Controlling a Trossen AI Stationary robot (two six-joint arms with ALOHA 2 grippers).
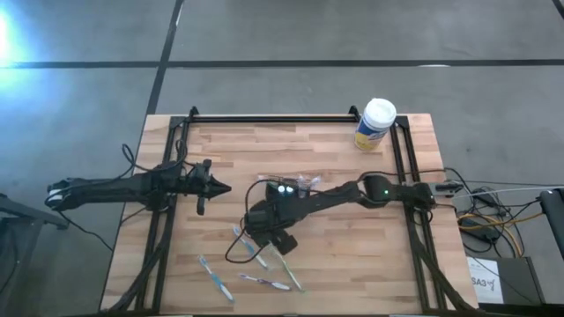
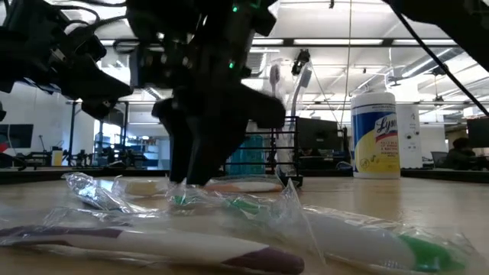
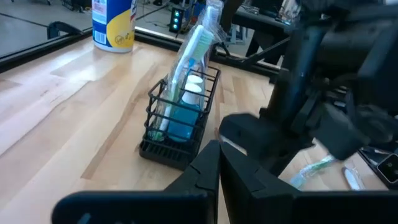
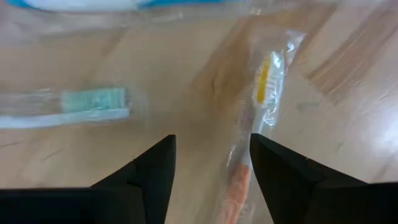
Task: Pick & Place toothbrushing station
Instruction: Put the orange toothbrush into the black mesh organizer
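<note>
The toothbrushing station [image 3: 180, 118] is a small black mesh holder standing on its base on the wooden table. A wrapped toothbrush and a blue and white item stick up out of it. In the high view the station [image 1: 304, 183] shows only partly, behind my right arm. Several wrapped toothbrushes lie flat near the table's front edge. My right gripper [image 4: 211, 168] [image 1: 280, 242] points down over them, open. An orange-handled wrapped toothbrush [image 4: 261, 106] runs in between its fingers, and I cannot tell whether it touches one. My left gripper [image 3: 217, 180] [image 1: 220, 187] is shut and holds nothing, left of the station.
A white-lidded, yellow-labelled canister [image 1: 374, 123] stands at the far right of the table. A green-bristled toothbrush [image 4: 74, 109] lies beside my right gripper. More wrapped toothbrushes [image 1: 216, 277] [image 1: 264, 282] lie near the front edge. Black frame rails [image 1: 291, 117] run along the table's far edge and sides.
</note>
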